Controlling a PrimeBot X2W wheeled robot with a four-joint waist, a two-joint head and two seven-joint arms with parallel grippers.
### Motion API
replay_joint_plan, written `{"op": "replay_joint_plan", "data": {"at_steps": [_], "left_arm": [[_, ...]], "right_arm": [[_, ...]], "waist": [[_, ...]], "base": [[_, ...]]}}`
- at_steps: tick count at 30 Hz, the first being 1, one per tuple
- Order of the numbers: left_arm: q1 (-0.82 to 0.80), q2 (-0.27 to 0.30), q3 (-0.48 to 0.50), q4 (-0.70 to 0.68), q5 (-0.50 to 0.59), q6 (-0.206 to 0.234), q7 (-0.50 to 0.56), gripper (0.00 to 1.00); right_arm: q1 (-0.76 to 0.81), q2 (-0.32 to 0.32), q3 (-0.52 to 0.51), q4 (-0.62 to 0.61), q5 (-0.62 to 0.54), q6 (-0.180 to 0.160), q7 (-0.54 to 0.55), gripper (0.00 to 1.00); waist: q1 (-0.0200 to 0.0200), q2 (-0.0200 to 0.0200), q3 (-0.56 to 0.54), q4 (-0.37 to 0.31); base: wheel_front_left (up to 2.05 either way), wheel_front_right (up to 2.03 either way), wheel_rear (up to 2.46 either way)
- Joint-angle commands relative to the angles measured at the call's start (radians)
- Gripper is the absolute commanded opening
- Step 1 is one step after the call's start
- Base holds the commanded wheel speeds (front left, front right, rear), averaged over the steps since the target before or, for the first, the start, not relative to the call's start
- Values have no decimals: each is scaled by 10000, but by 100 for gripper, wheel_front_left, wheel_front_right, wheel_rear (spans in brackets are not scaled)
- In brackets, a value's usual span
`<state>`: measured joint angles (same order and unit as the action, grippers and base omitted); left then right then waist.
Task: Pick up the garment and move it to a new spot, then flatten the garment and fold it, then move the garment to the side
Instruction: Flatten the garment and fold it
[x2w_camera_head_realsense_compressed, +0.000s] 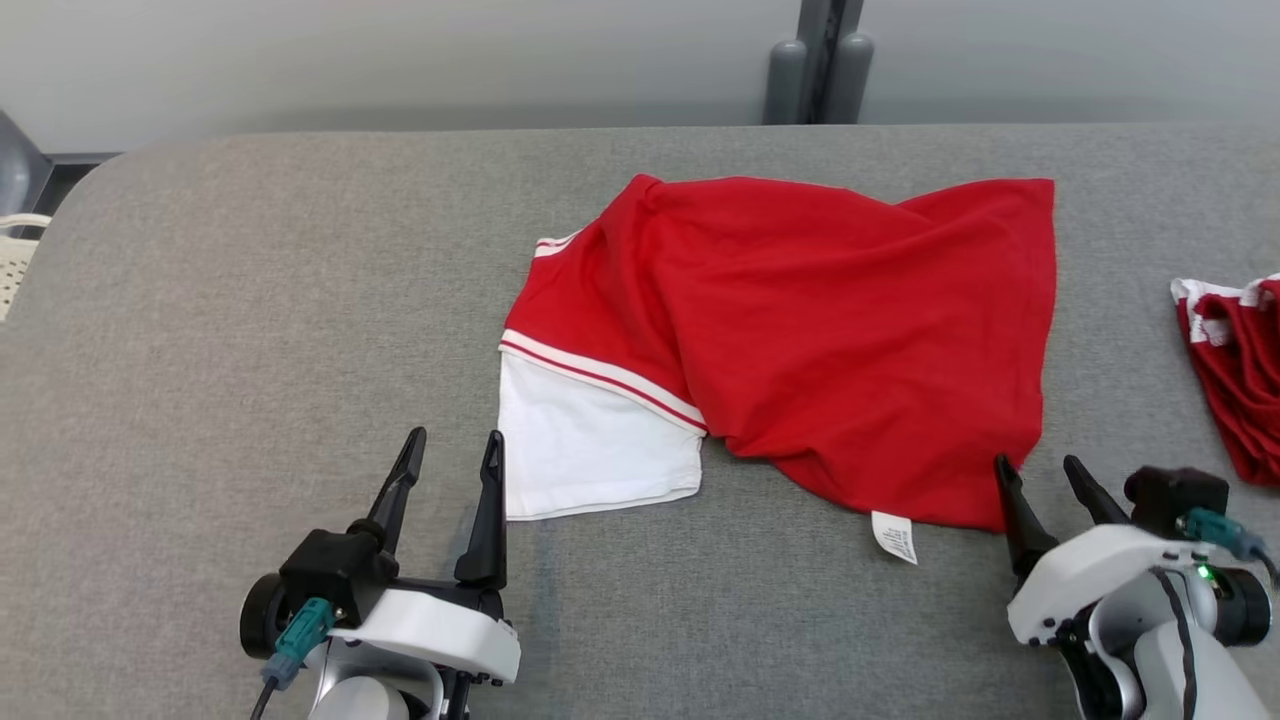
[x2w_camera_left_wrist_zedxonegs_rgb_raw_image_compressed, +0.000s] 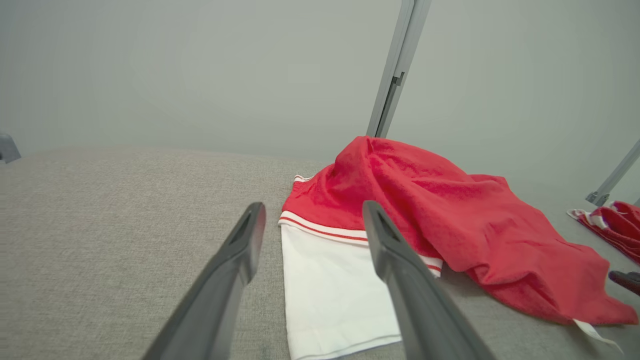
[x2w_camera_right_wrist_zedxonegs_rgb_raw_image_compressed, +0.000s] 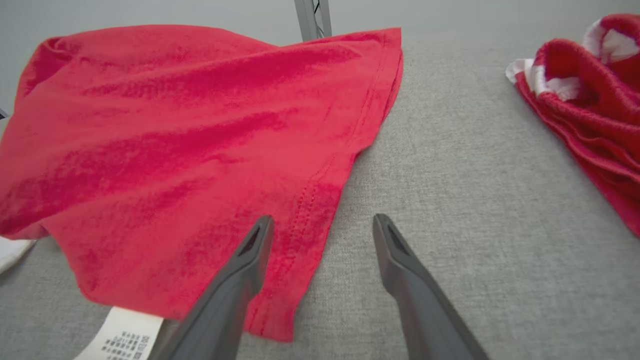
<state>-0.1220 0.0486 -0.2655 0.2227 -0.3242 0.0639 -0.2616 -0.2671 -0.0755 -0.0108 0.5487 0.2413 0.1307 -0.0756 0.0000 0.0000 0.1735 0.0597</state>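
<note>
Crumpled red-and-white fabric garment on grey table; left hand, right hand both open, empty, at garment's near edge.

- The second red cloth runs off the head view's right edge.
- Print on the care label is too small to read.
- Folds of the garment cover part of its white panel.

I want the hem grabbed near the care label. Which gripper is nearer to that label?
Right. The right gripper sits open just right of the care label; the left gripper is open far left, beside the white panel.
</note>
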Motion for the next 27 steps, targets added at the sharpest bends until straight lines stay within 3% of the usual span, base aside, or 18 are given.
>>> {"op": "replay_joint_plan", "data": {"at_steps": [1,9,10,11,12,14,15,20,27], "left_arm": [[-140,44,37,-14,17,21,-45,100],[-266,42,30,-28,-99,71,-45,100],[-286,44,31,-31,-91,68,-45,100],[-307,42,23,-36,-94,67,-45,100],[-328,44,28,-42,-102,73,-45,100],[-343,44,44,-58,-117,80,-45,100],[-342,44,49,-59,-119,82,-45,100],[-385,44,32,-87,-150,86,-45,100],[-402,44,-7,-79,-220,121,-45,100]], "right_arm": [[-175,-109,-24,140,96,3,168,100],[-1431,-658,597,1542,674,3,1780,100],[-1544,-706,764,1666,839,3,1961,91],[-1633,-753,945,1740,993,3,2088,72],[-1745,-823,1098,1793,1125,3,2168,46],[-1989,-995,1397,1860,1369,3,2243,25],[-2117,-1091,1518,1857,1497,3,2220,0],[-2712,-1819,1800,1754,2089,3,2140,0],[-3377,-2744,1440,2105,2280,3,2152,0]], "waist": [[0,0,63,98],[0,0,205,499],[0,0,221,529],[0,0,239,564],[0,0,256,588],[0,0,284,633],[0,0,296,654],[0,0,346,748],[0,0,402,850]], "base": [[0,0,0],[0,0,0],[0,0,0],[0,0,0],[0,0,0],[0,0,0],[0,0,0],[0,0,0],[0,0,0]]}}
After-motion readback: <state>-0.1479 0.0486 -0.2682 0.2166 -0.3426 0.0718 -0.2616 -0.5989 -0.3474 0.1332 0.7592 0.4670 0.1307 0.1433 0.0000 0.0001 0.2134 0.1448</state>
